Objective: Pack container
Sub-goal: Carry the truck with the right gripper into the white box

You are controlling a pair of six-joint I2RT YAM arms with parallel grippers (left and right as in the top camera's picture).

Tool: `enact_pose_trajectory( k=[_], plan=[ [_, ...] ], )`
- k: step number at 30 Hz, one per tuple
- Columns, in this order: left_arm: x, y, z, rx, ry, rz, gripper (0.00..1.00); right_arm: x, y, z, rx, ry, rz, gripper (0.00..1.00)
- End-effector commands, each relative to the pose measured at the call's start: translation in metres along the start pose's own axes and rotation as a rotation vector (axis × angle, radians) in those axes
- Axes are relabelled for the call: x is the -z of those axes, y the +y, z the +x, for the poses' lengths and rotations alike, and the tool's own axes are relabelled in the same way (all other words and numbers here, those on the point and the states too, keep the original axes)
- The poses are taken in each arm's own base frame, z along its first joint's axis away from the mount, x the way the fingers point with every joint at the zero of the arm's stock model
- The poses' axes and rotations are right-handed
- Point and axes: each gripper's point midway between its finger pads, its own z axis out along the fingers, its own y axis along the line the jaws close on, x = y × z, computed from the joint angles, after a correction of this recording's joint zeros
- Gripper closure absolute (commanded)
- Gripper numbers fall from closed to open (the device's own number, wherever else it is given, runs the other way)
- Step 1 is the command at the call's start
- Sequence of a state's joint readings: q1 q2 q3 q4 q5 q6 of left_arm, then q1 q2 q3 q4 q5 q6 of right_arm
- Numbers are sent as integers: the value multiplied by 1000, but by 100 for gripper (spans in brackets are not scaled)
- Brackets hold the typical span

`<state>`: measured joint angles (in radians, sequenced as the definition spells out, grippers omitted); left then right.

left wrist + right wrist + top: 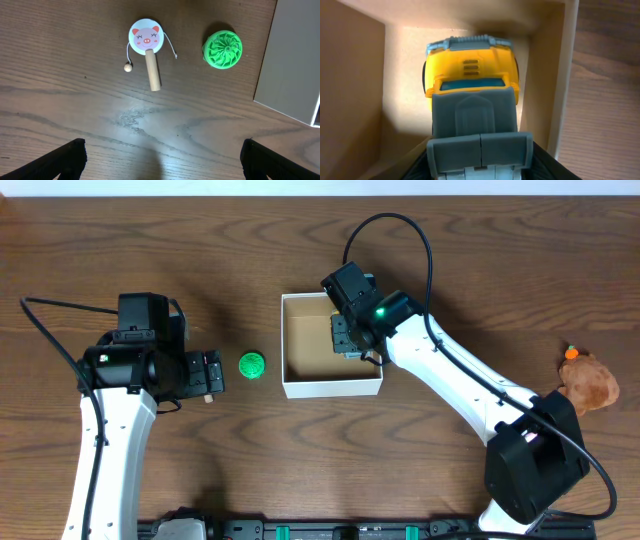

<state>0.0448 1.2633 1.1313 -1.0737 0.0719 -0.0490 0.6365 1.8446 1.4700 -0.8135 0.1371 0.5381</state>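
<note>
The container [330, 388], a square white box with a tan inside, stands at the table's middle. My right gripper [347, 335] is lowered into its right half, opening around a yellow toy truck [470, 65] with a grey dump bed. The truck is nose down near the container's right wall [560, 75]. My right gripper's fingers [480, 167] flank the grey bed. My left gripper [210, 372] is open and empty over the table, left of the container. In the left wrist view its fingers [160, 165] are spread wide above bare wood.
A green ribbed ball [251, 365] lies between my left gripper and the container; it also shows in the left wrist view [223, 49]. A pig-face rattle drum [146, 45] with a wooden handle lies beside it. A brown plush toy [588, 380] lies at the far right.
</note>
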Motion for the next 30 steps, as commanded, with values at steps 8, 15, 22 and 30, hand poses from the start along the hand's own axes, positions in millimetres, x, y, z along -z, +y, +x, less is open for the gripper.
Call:
enact_pose_trajectory(
  k=[8,15,22,30],
  plan=[
    [3,1,-4,5,-8,0,2,-3,-2,-7,13,-30,13,37],
    [3,0,-4,5,-8,0,2,-2,0,-10,49,-39,7,39],
    [3,0,-4,5,-8,0,2,0,28,6,347,26,-161,49],
    [3,0,-4,5,-8,0,2,8,43,43,686,128,-309,87]
  ],
)
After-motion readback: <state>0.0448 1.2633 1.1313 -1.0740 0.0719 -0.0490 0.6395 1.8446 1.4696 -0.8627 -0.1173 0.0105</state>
